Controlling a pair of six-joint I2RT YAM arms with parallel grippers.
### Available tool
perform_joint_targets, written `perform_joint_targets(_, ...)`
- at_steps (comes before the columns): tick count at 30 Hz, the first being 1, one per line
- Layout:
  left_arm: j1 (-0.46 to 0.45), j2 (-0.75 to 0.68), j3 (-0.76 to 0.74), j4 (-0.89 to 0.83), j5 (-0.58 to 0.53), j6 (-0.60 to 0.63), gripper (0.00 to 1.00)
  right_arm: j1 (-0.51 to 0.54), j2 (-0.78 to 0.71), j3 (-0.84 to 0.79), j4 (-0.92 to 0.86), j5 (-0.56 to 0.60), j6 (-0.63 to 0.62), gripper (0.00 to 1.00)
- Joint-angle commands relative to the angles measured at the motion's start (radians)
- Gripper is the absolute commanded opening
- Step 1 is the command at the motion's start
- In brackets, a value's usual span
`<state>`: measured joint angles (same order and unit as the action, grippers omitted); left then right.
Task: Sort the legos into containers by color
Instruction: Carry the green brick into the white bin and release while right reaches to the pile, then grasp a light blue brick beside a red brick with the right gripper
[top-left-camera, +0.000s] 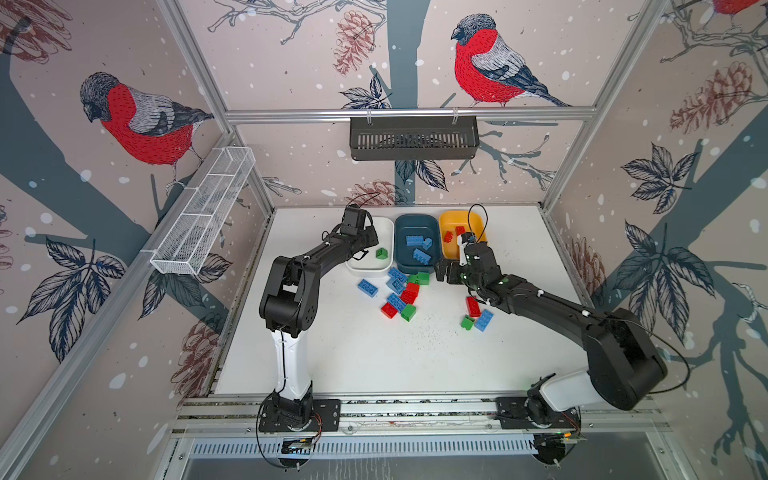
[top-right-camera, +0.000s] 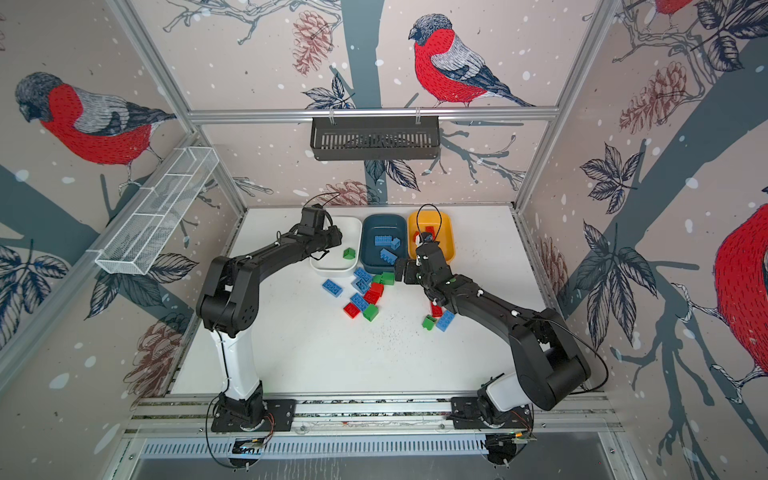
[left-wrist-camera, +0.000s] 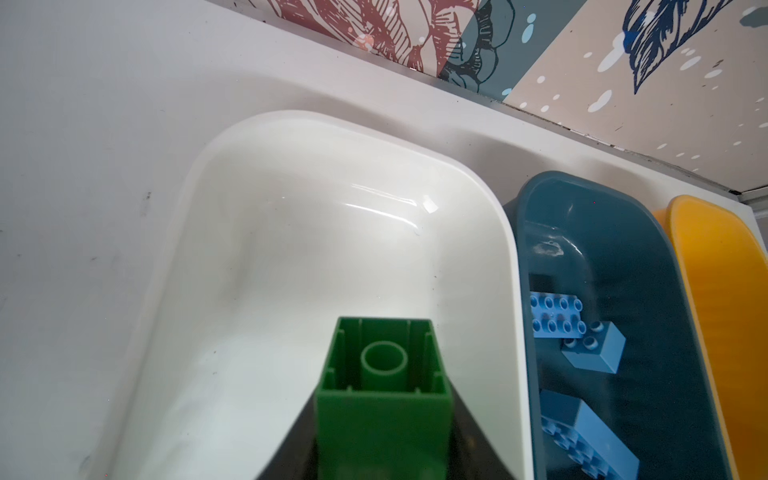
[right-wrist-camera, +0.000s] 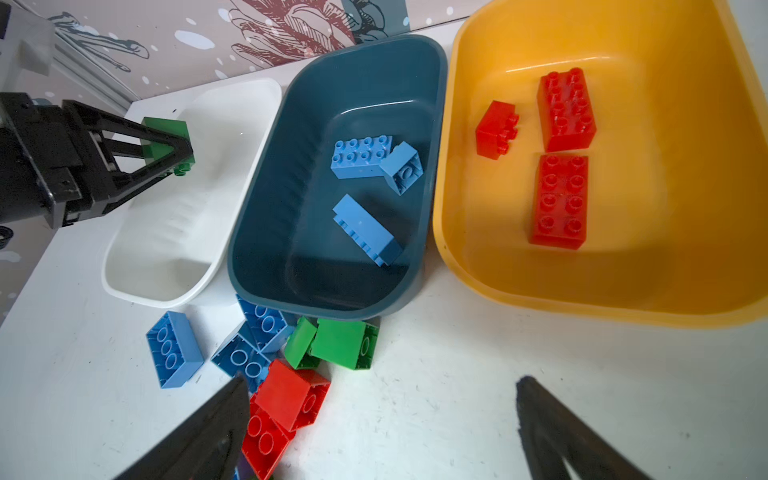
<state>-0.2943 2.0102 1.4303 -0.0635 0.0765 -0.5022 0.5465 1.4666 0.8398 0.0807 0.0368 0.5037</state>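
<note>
Partly sorted: blue legos (right-wrist-camera: 365, 158) in teal tub (right-wrist-camera: 266, 178), red legos (right-wrist-camera: 561, 199) in yellow tub (right-wrist-camera: 623, 291).
Green lego (left-wrist-camera: 382, 399) is seen between left hand's (right-wrist-camera: 183, 145) jaws over white tub (left-wrist-camera: 291, 208), grip not discernible; right hand (right-wrist-camera: 382, 379) is spread empty; a dozen loose legos (top-left-camera: 397, 291) are left on counter (right-wrist-camera: 457, 374).

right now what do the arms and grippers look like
The left arm and right arm are black boxy links with one white lower link each and thin black cables along them. The left gripper and right gripper have black tapered triangular fingers.
</note>
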Motion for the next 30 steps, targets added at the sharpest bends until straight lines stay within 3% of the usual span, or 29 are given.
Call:
perform_joint_targets(1,0.003,0.001,0.013,0.021,0.038,-0.021,0.63,0.003,0.008,-0.008,0.021,-0.025,0.02,1.0)
perform_joint_targets(13,0.003,-0.085,-0.055,0.073,0.042,0.001,0.97,0.027,0.058,-0.001,-0.025,0.043,0.081,1.0)
perform_joint_targets(21,-0.006,-0.184,-0.123,0.085,0.064,-0.01,0.97,0.029,-0.042,-0.045,-0.251,0.156,0.117,1.0)
perform_joint_targets(30,-0.013,-0.311,-0.223,0.137,0.065,-0.034,0.97,-0.003,-0.264,-0.186,-0.49,0.227,0.263,0.8)
